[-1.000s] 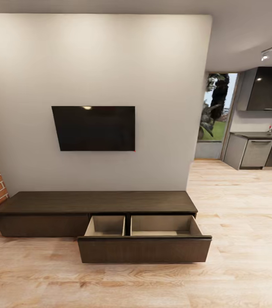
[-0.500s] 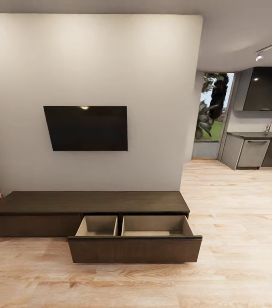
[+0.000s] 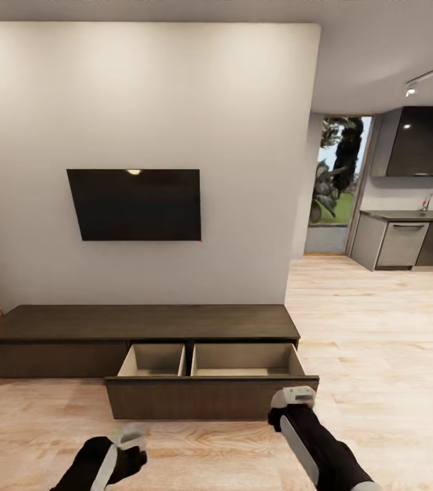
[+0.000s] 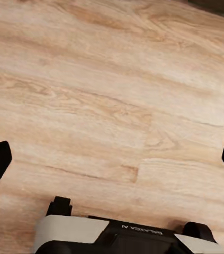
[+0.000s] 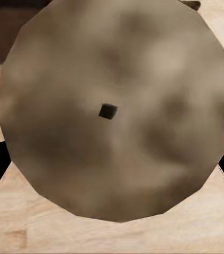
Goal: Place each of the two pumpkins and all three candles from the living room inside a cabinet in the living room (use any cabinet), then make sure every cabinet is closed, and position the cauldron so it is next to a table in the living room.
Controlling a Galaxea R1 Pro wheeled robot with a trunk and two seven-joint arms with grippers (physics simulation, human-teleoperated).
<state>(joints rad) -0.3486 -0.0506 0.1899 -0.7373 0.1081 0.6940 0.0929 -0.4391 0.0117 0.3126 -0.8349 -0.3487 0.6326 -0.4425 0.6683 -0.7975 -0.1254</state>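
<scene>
Cabinet (image 3: pixel 141 324) stands against the wall, its right drawer (image 3: pixel 209 395) pulled out. Right gripper (image 5: pixel 112 159) jaws hold a round grey-brown candle (image 5: pixel 117 111). Left gripper (image 4: pixel 112 159) jaws spread wide over floor (image 4: pixel 112 106).

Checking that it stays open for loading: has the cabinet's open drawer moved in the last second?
No. The drawer still juts equally far from the cabinet; only the camera shifted.

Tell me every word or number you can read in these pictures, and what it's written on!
"GALAXEA": small pale letters, upside down, on the dark robot body in the left wrist view. The mark next to it is too small to read.
There is no other readable writing in the pictures.
</scene>
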